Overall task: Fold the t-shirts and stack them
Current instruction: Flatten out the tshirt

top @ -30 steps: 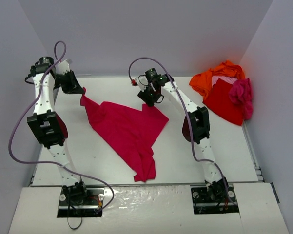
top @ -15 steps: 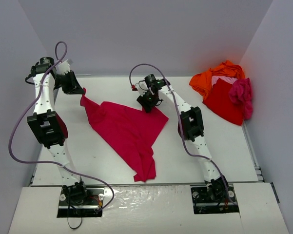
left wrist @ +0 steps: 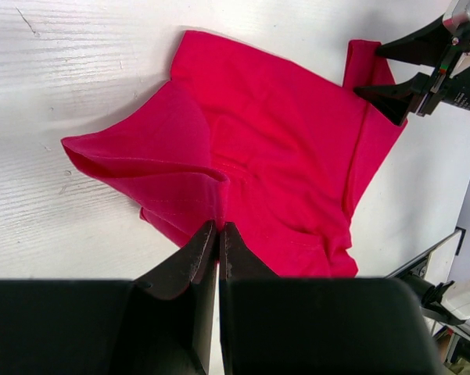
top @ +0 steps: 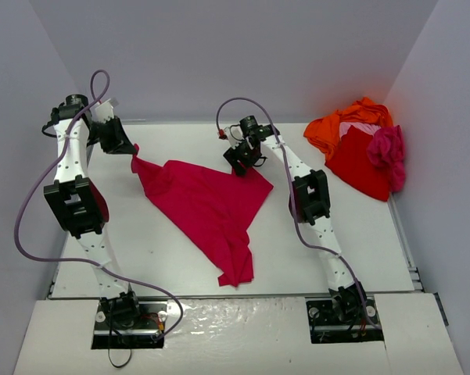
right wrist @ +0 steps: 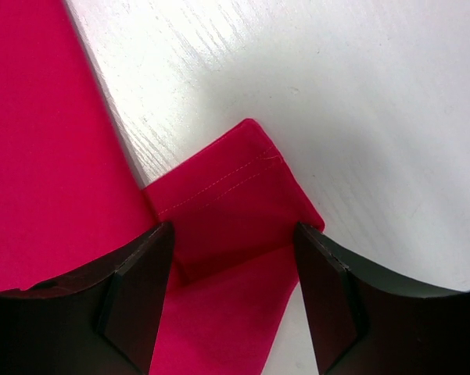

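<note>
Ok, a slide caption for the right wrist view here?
Right tool open, its fingers either side of a hemmed flap of the crimson t-shirt on the white table.

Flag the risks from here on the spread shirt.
1. The left gripper pinches only a thin fold of the red shirt; a pull could slip it free.
2. The right gripper is open astride the sleeve; closing may catch just its edge and bunch it.

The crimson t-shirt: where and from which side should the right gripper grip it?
Probably the hemmed sleeve end of the crimson t-shirt, from above: it lies flat on the table, the right gripper open astride it, opposite the corner that the left gripper pinches.
</note>
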Robot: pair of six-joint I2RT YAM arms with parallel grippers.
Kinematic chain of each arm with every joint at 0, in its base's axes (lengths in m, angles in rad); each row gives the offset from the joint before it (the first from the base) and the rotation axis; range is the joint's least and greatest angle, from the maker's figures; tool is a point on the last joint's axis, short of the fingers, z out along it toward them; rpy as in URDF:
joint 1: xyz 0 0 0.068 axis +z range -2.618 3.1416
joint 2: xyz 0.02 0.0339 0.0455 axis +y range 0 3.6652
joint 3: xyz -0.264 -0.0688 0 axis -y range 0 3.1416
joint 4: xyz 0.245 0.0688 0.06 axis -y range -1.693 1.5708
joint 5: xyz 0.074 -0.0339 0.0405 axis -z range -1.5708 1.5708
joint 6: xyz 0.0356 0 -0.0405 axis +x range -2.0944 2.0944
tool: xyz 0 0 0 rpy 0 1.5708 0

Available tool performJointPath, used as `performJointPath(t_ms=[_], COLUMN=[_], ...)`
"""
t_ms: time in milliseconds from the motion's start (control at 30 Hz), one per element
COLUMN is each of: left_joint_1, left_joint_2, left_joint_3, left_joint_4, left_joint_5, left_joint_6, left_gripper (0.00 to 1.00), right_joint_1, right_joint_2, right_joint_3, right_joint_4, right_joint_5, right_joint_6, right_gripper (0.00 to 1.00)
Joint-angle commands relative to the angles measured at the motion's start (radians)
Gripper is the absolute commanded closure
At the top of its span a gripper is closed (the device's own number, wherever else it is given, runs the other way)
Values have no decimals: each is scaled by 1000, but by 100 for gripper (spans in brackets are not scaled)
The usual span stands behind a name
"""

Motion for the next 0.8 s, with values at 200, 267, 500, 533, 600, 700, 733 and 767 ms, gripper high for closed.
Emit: performJointPath(t_ms=[200, 267, 500, 533, 600, 700, 733, 767], left_joint_1=[0, 0, 0, 0, 0, 0, 0, 0], left_joint_2=[-37, -33, -27, -27, -29, -31, -32, -32], left_joint_3=[8, 10, 11, 10, 8, 4, 3, 3], left_joint_4=[8, 6, 3, 3, 2, 2, 2, 3], left_joint_5=[15, 14, 18, 17, 18, 18, 18, 17], left_joint_6=[28, 29, 32, 34, 36, 40, 41, 41], left_gripper=[100, 100, 100, 100, 100, 100, 100, 100], right_joint_1=[15, 20, 20, 18, 13, 8, 8, 9], right_joint_2=[-116, -123, -120, -116, -113, -116, -119, -125], right_joint_3=[-74, -77, -62, -61, -62, -68, -69, -70], right_joint_4=[81, 86, 92, 97, 114, 131, 135, 137], right_joint_5=[-64, -57, 1, -1, 5, -5, -3, 1], right_joint_6=[6, 0, -20, -21, -9, 9, 9, 10], right_gripper=[40, 40, 39, 40, 40, 40, 40, 40])
